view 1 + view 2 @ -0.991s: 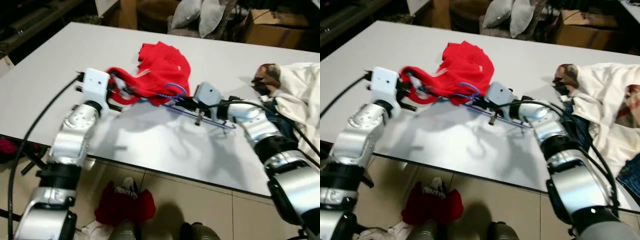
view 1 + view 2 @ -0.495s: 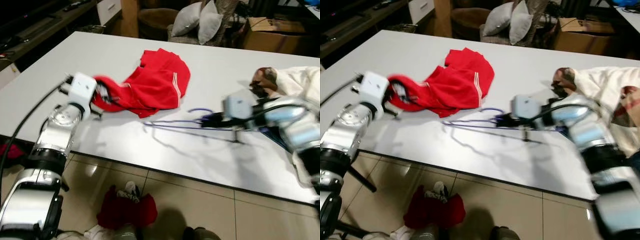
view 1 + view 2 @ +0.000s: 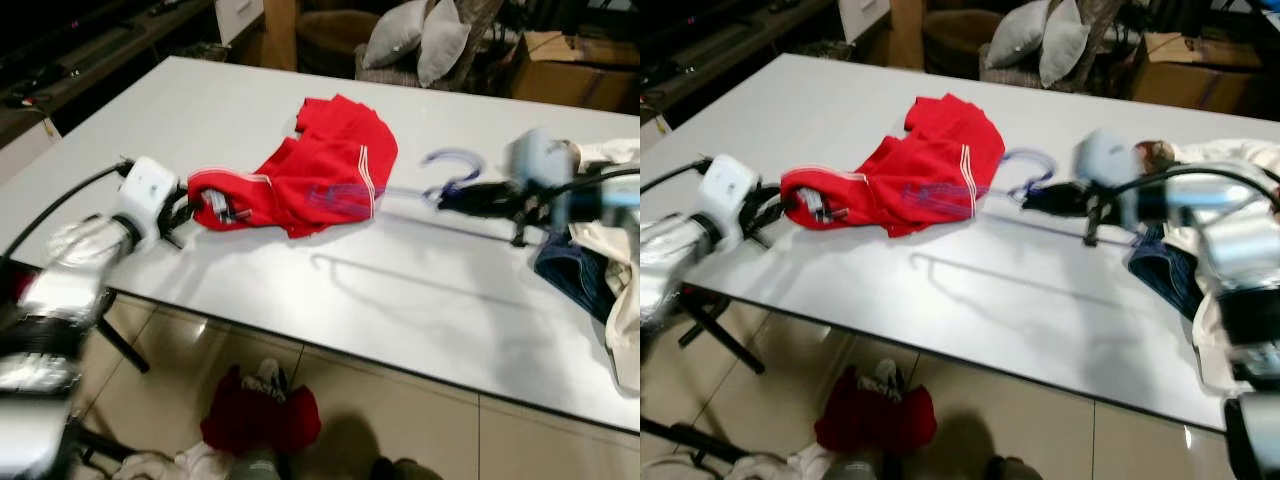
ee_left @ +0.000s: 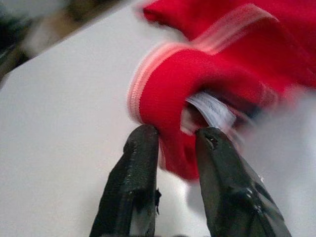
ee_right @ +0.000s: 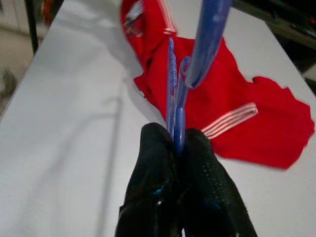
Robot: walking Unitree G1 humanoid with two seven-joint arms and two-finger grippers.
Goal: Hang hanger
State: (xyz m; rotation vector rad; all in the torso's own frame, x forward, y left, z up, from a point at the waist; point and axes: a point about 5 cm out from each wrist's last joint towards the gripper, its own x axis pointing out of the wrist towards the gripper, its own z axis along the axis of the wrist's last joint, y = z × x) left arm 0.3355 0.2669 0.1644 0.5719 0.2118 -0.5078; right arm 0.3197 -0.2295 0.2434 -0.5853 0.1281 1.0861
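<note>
Right pincer (image 5: 178, 143) clamps blue hanger (image 5: 174, 94) above worktop (image 3: 400, 300). Left pincer (image 4: 175, 140) is open at waistband of red shorts (image 3: 320, 175). You keep hanger level, grip firm, carry slowly toward rail.

Large white table (image 3: 330, 290) spans scene, surface matte, soft shadows on it. Beige tiled floor (image 3: 420, 420) below near edge, dark grout lines. Red cloth heap (image 3: 262, 418) on floor under table edge, pale cloth beside it. Beyond far edge: two grey cushions (image 3: 418, 42) leaning on dark seat, cardboard box (image 3: 572, 68) further right, wooden post (image 3: 280, 30) to left. Dark low shelf (image 3: 90, 60) along far left. Heap of pale and dark clothes (image 3: 600, 260) at table's right end.
</note>
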